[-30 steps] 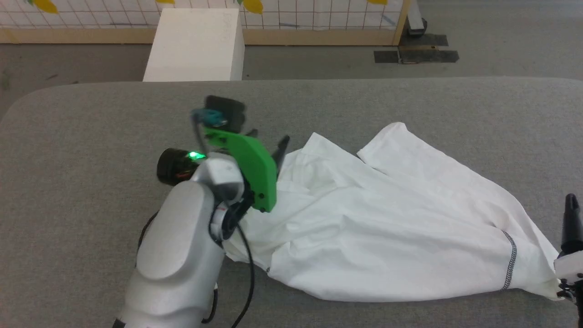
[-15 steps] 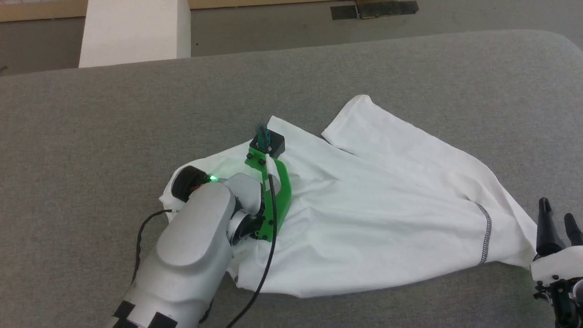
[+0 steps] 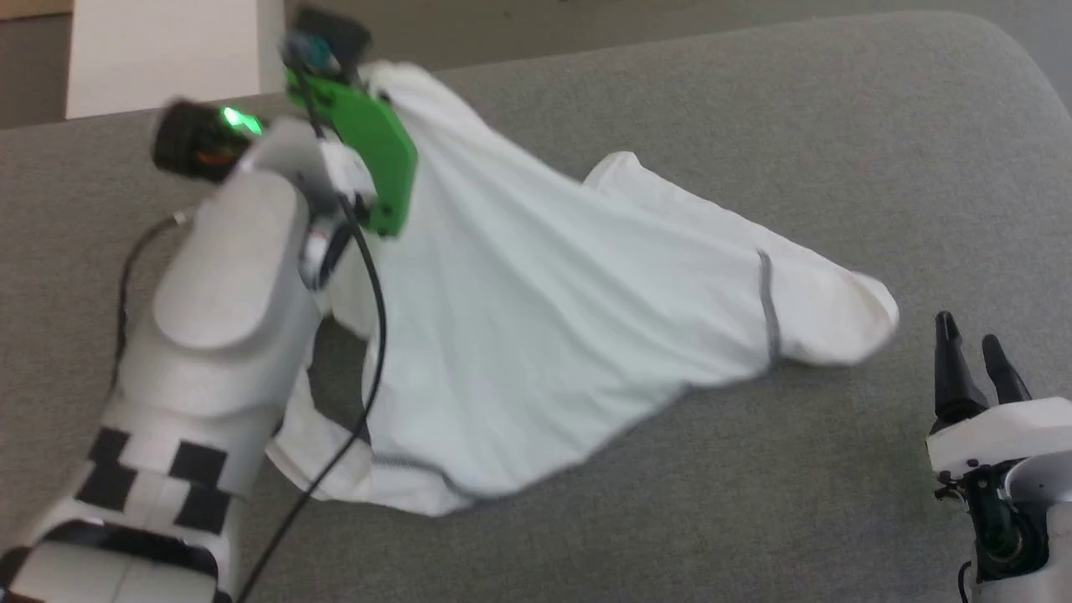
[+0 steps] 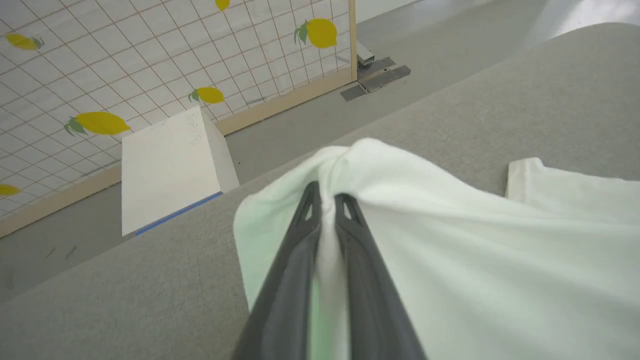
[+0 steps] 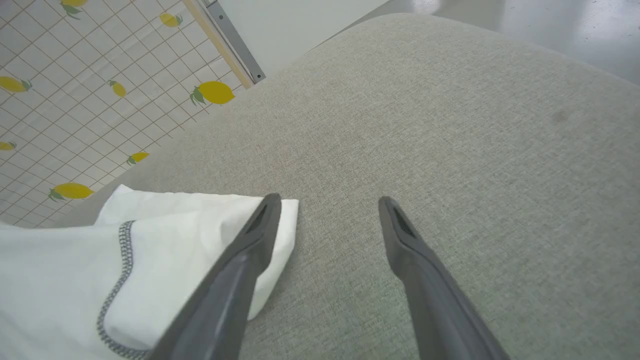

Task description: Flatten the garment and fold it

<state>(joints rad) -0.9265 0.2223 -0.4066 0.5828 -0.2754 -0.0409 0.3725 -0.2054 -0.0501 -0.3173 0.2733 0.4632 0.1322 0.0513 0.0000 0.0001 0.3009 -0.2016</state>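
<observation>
Raised since before, the garment [image 3: 536, 318] hangs pinched in the left jaws, its length trailing toward the open, empty right jaws near its far end.

We count one garment [image 3: 544, 318] on one grey table [image 3: 754, 126]. There are two grippers, the left gripper [image 4: 327, 200] and the right gripper [image 3: 969, 331], and each has two dark fingers [image 5: 240, 260]. Behind the table stands one white box [image 4: 165, 165]. On one grid panel [image 4: 150, 60], in the left wrist view, we count six yellow lemons [image 4: 320, 32], some cut by the edge.
</observation>
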